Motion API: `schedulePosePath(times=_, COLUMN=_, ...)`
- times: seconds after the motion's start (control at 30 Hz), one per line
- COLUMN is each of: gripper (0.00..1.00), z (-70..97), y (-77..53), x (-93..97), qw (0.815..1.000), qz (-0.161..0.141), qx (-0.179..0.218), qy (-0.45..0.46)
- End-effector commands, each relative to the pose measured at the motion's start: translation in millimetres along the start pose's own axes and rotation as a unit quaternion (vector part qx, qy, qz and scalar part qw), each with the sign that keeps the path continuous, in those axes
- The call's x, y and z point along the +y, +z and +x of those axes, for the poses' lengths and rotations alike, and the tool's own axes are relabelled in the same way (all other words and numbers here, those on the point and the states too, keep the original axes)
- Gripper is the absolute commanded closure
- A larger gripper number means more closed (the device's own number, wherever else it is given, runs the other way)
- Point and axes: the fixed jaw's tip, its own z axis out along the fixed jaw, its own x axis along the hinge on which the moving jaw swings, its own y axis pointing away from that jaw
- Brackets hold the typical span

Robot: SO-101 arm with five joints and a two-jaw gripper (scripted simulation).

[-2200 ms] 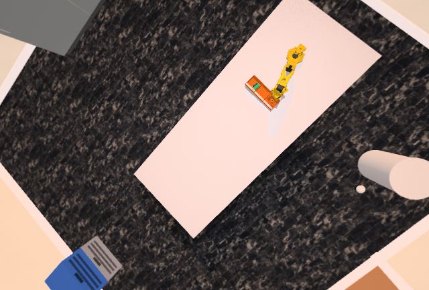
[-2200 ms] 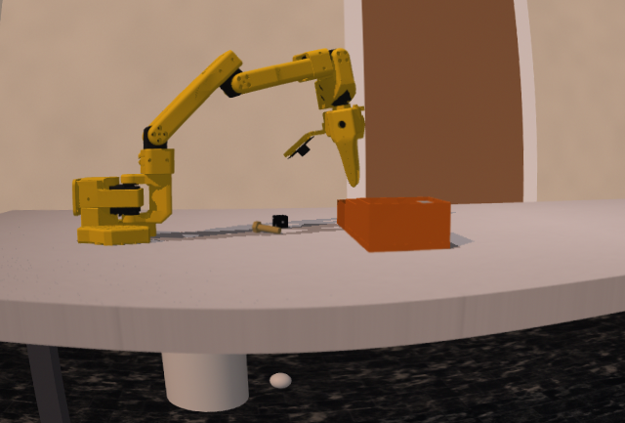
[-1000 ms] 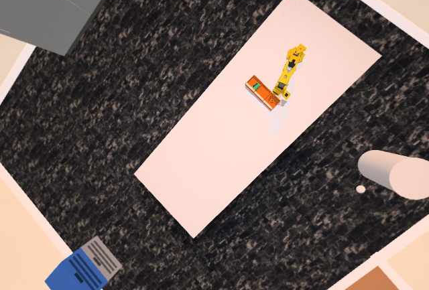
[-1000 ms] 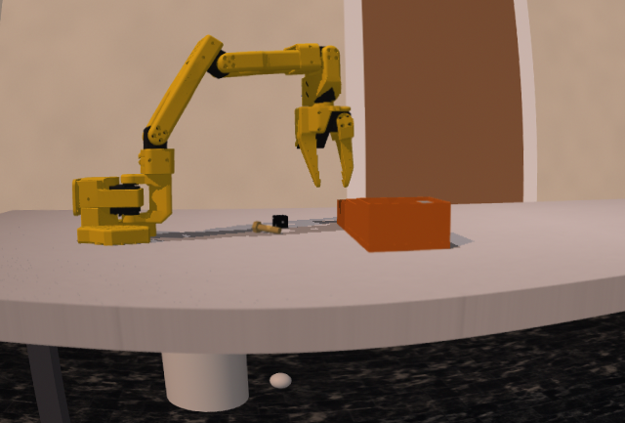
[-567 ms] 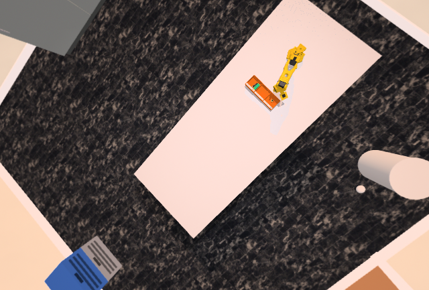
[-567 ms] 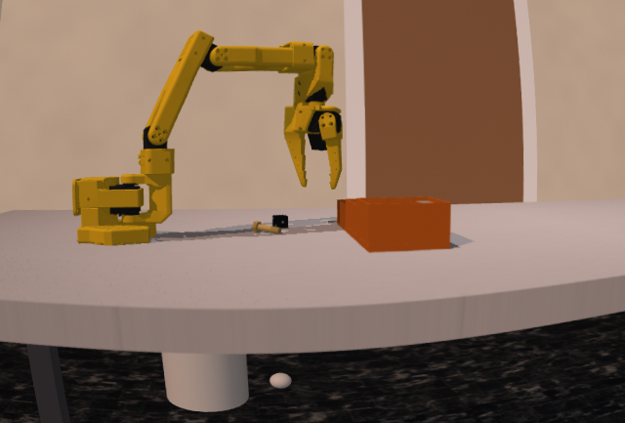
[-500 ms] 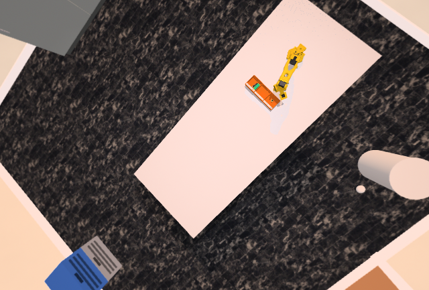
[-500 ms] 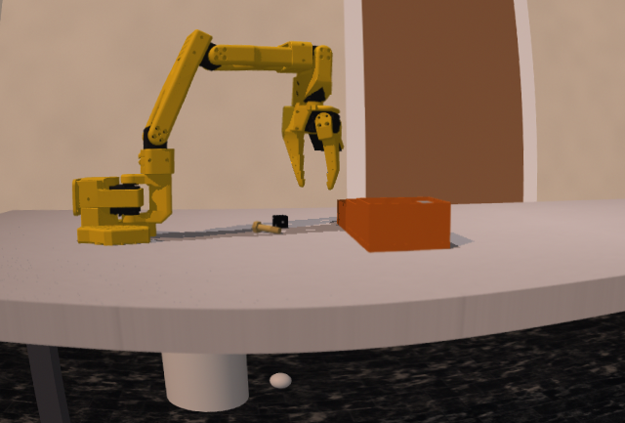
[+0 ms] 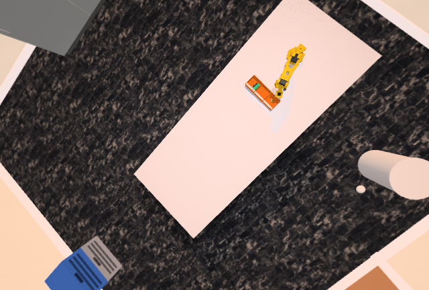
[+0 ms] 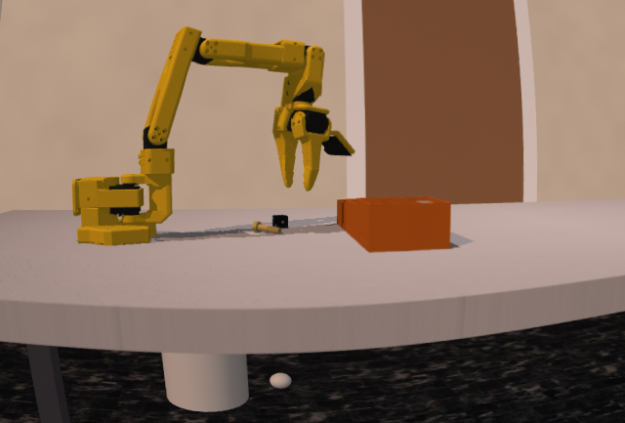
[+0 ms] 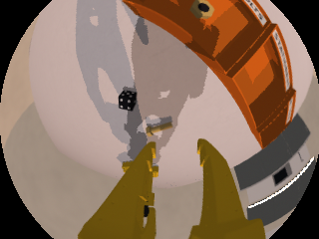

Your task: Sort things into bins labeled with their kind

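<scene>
One bolt (image 10: 266, 228) (image 11: 159, 127) and one black die (image 10: 279, 221) (image 11: 128, 100) on the desk (image 9: 214, 134) (image 10: 227, 276) (image 11: 60, 115); my pincer (image 9: 279, 95) (image 10: 298, 188) (image 11: 176, 144), slightly open above, grips nothing.

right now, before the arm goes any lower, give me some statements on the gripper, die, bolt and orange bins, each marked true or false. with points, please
1. The gripper (image 10: 298, 189) (image 11: 176, 144) is holding the bolt (image 10: 267, 228) (image 11: 160, 127). False: its fingers stand apart with nothing between them, and the bolt lies on the table (image 9: 208, 141) (image 10: 242, 276) (image 11: 60, 119).
2. The black die (image 10: 279, 221) (image 11: 128, 100) lies outside the orange bins (image 9: 262, 93) (image 10: 409, 227) (image 11: 239, 87). True.
3. The bolt stands upright on its head. False: it lies on its side.
4. A nut (image 9: 272, 100) (image 11: 202, 8) is in an end bin. True.
5. The green thing (image 9: 256, 86) shares the nut's bin. False: it is in the bin at the other end.
</scene>
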Motion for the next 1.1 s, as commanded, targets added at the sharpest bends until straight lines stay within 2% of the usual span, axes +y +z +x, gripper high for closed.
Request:
schedulePosePath(times=0.0, gripper=0.79, z=-0.4, y=-9.4, x=-1.0, qw=0.996, qz=0.006, qx=-0.034, qy=0.083)
schedulePosePath(times=0.13, gripper=0.79, z=1.4, y=-8.6, x=-0.4, qw=0.992, qz=0.005, qx=-0.031, qy=0.119)
schedulePosePath(times=0.3, gripper=0.79, z=5.7, y=-6.6, x=1.0, qw=0.979, qz=0.001, qx=-0.025, qy=0.204)
schedulePosePath(times=0.63, gripper=0.79, z=13.8, y=-2.8, x=2.9, qw=0.937, qz=-0.002, qx=-0.013, qy=0.348)
schedulePosePath(times=0.7, gripper=0.79, z=13.8, y=-2.8, x=2.9, qw=0.937, qz=-0.002, qx=-0.013, qy=0.348)
schedulePosePath(times=1.07, gripper=0.78, z=21.2, y=0.8, x=4.1, qw=0.886, qz=-0.001, qx=-0.002, qy=0.463)
